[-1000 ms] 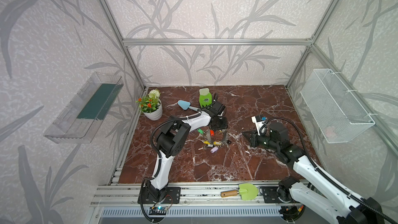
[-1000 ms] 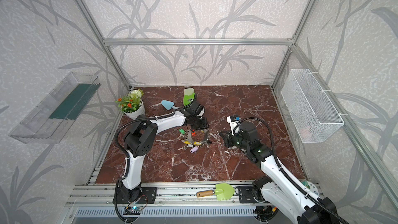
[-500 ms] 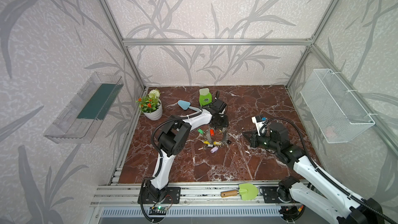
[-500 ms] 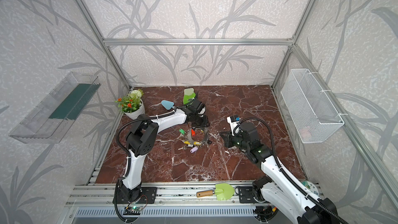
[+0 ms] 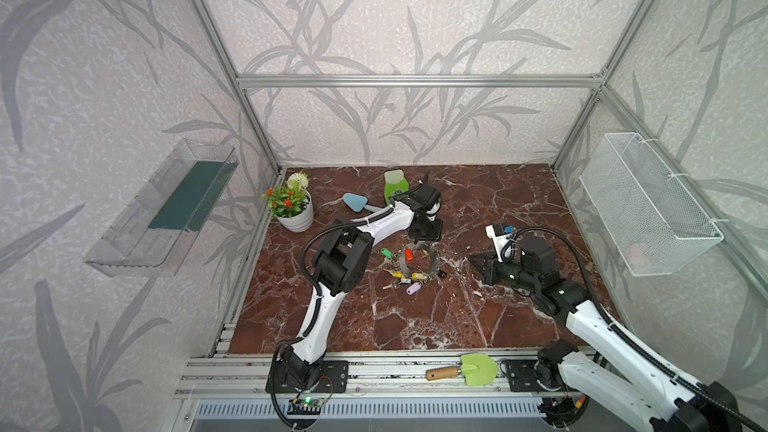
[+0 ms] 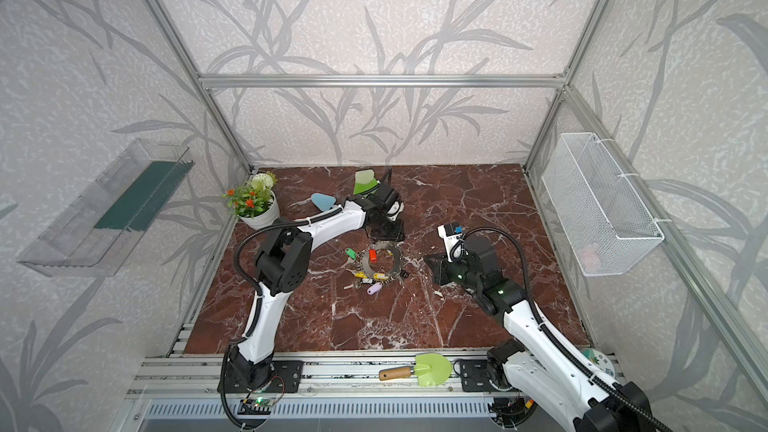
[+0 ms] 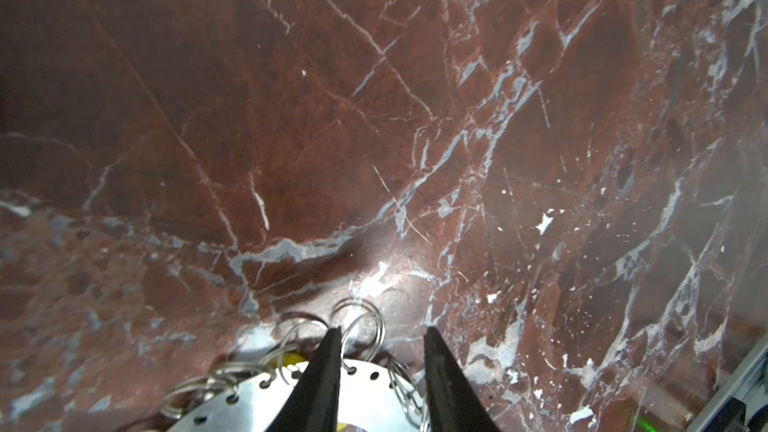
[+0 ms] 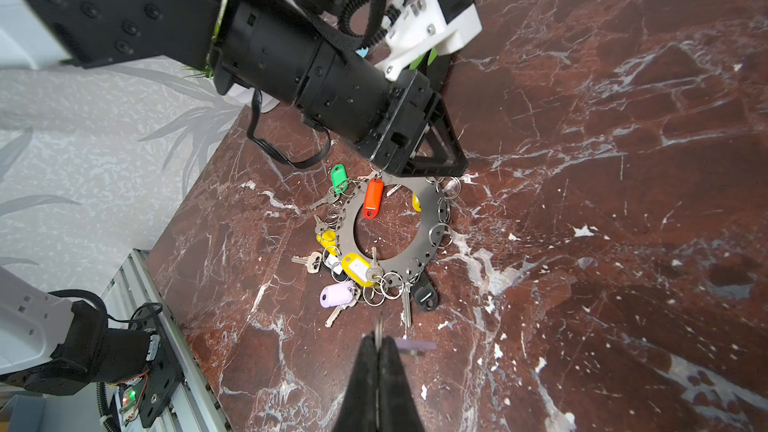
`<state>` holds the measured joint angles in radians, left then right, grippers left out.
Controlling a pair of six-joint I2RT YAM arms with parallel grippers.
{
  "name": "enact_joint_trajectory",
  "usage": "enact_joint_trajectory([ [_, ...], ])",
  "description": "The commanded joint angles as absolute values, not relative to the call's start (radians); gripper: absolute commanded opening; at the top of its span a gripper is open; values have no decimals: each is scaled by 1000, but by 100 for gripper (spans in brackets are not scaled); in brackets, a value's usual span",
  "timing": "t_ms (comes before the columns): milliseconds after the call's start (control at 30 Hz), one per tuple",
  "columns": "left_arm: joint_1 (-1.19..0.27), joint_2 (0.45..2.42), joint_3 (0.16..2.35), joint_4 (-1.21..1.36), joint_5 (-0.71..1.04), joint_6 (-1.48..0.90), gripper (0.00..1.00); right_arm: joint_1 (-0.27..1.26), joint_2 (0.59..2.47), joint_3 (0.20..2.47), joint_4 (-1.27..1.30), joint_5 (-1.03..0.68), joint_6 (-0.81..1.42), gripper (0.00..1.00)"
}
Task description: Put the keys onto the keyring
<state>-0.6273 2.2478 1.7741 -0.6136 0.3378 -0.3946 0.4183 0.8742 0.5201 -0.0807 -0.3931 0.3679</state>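
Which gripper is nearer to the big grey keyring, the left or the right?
Left. The left gripper hovers over the keyring's far rim, jaws open. The right gripper, shut on a lilac key tag, is clear of the ring, off its right side in both top views.

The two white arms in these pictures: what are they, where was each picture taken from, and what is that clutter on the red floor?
They are robot arms, each ending in a two-fingered gripper. Two pictures look down from overhead; two come from cameras on the wrists. On the marble table lies the keyring, a flat grey disc, with coloured key tags on and around it. The left gripper stands open at the disc's edge. The right gripper is shut on what looks like a lilac tag, seen edge-on.
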Motion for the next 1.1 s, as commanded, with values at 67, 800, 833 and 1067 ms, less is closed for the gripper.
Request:
enact_joint_trajectory([
  [67,-615,2283,1822,-704,365,-359,35,416,857,523,-85,-388,353,0],
  [800,-616,2286,1861,-774,492,-280,21,416,865,521,-81,-388,352,0],
  [833,-615,2284,1863,-776,494,-278,20,415,865,521,-81,-388,351,0],
  [1067,-615,2277,1859,-802,501,-242,17,416,867,517,-78,-388,351,0],
])
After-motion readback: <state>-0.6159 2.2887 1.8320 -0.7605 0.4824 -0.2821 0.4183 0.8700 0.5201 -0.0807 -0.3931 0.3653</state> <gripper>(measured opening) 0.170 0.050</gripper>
